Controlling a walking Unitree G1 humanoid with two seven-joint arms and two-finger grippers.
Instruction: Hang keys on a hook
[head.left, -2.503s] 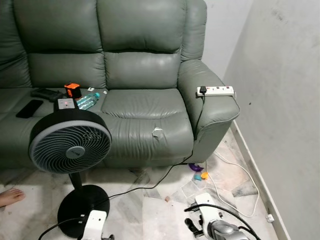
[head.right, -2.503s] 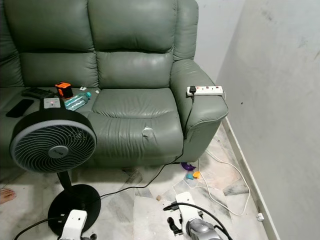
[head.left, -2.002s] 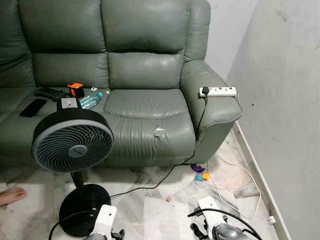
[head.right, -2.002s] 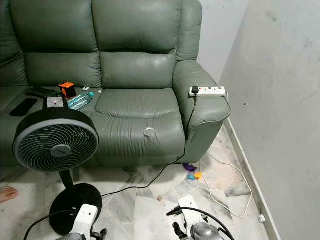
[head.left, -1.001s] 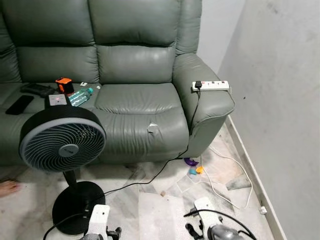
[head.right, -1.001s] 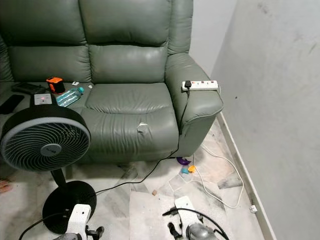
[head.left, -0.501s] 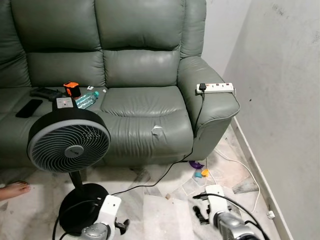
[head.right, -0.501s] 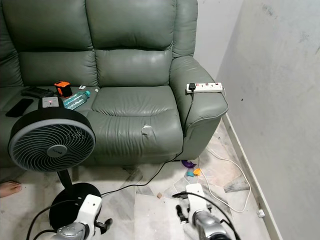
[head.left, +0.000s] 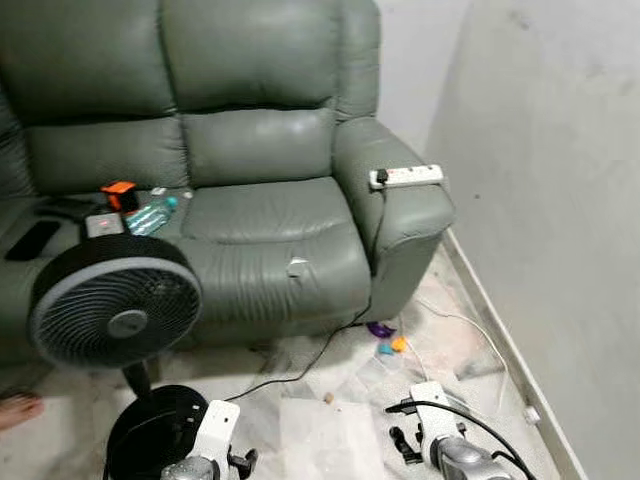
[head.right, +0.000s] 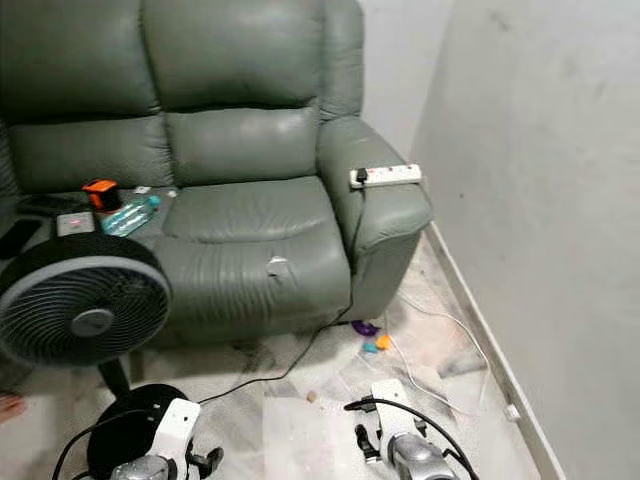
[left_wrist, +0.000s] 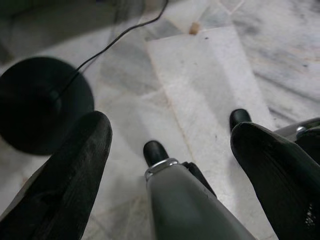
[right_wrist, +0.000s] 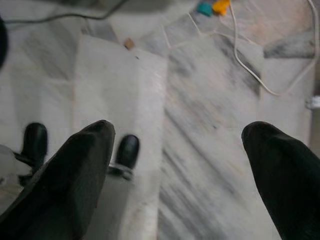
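- We could make out neither keys nor a hook; among the small things on the sofa (head.left: 270, 210) seat's left part and on the floor, nothing read clearly as keys.
- Our left gripper (left_wrist: 170, 150) hung low over the marble floor (left_wrist: 210, 75), fingers spread wide and holding nothing.
- Our right gripper (right_wrist: 177, 165) hung likewise, fingers wide apart and empty, above pale tiles near a white cable (right_wrist: 250, 65).
- A standing fan (head.left: 115, 315) stood before the sofa's left half; a power strip (head.left: 405, 177) lay on the right armrest's top.
- We judged ourselves at the searching step; next we needed to find the keys.
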